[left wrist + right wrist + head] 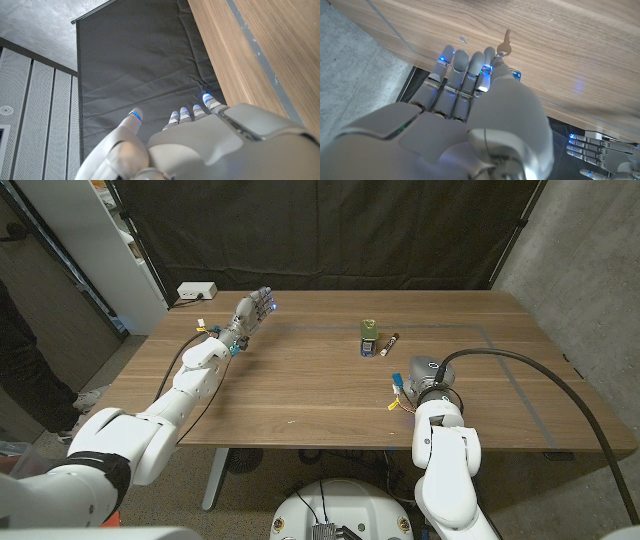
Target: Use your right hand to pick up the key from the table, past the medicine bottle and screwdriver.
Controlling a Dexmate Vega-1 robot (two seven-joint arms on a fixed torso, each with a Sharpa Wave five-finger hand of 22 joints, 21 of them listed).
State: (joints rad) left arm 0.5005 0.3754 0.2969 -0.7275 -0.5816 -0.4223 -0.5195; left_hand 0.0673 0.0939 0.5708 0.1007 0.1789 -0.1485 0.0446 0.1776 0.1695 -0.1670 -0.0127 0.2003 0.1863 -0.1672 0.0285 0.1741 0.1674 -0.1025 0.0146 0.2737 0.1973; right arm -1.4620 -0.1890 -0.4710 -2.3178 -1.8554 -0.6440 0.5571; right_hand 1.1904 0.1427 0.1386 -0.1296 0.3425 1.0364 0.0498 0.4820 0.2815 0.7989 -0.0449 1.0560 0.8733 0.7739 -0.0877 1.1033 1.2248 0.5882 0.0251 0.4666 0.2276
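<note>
The right hand (421, 374) is nearest, at about 4 o'clock on the wooden table (300, 390). In the head view its fingers are hidden behind its wrist housing. In the right wrist view the right hand (470, 95) has its fingers (461, 62) extended and pressed side by side, with the thumb alongside them. The key (505, 43) appears just past the thumb tip, and its bow meets that tip in the picture. The hand pinches the key, clear of the wood. The key is small, brass-coloured and slim, with its blade pointing away from the hand; in the head view it cannot be made out. At 11 o'clock from the right hand stands the medicine bottle (370, 338). The screwdriver (390, 343) lies just beside it at its 3 o'clock; both are too small for detail. Farther off, at 10 o'clock on the table, the left hand (255, 308) is raised with fingers spread, holding nothing. In the left wrist view its fingertips (135, 114) are set against the black curtain (145, 60). A white power strip (195, 290) sits at the far edge, and a person (22, 350) is cut off at 9 o'clock.
</note>
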